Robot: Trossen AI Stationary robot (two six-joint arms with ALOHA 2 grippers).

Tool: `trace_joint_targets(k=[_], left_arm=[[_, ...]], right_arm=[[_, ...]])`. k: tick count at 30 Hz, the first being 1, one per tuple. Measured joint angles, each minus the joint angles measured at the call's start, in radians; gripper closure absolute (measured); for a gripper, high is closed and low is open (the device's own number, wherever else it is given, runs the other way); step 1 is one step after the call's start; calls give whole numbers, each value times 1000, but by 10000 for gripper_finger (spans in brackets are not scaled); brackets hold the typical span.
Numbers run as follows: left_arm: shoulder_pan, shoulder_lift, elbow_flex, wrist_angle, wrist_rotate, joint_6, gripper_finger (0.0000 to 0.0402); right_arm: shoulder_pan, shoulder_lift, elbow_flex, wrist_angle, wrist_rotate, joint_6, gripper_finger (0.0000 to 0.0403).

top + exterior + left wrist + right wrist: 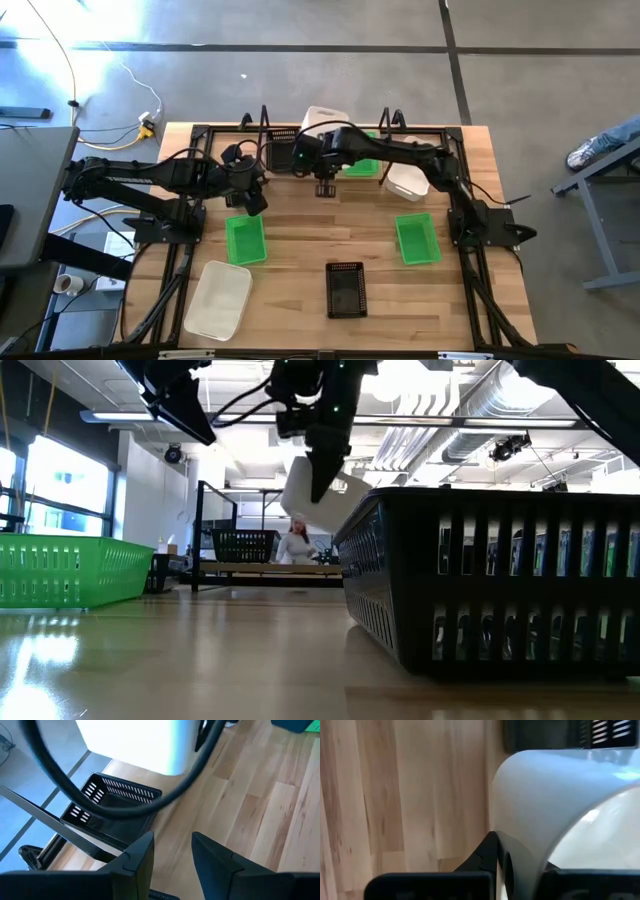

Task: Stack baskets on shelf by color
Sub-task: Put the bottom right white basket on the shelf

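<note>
My right gripper (322,485) is shut on a white translucent basket (322,120), held in the air in front of the wire shelf (262,125) at the table's far edge. A black basket (115,800) sits on the shelf's left part. My left gripper (172,855) hovers open and empty over the table left of centre, above a green basket (245,240). More baskets stand on the table on their bases: green (417,238), black (345,288), white (218,298) and white (408,180). Another green one (362,165) lies partly under the right arm. My right gripper holds the white basket by its wall (535,820), near the rim. One finger (490,855) lies on the outside; the other is hidden behind the wall. The fingers come from above, pointing down. The basket (315,500) is lifted clear of the table and hangs tilted.
The black arm-mount rails (190,215) run along the table's left and right sides. A cable (100,805) loops across the left wrist view. The black basket (500,580) fills the near right of the low view. A person (297,542) is in the room behind.
</note>
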Motion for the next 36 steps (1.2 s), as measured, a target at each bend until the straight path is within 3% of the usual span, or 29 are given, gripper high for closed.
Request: trace_joint_targets(k=[16,36], left_arm=[[0,0,0,0,0,0,280],[0,0,0,0,0,-25,280]], right_arm=[[-38,38,-9,-20,-46,26,403],[-42,38,-9,3,-97,-77,403]])
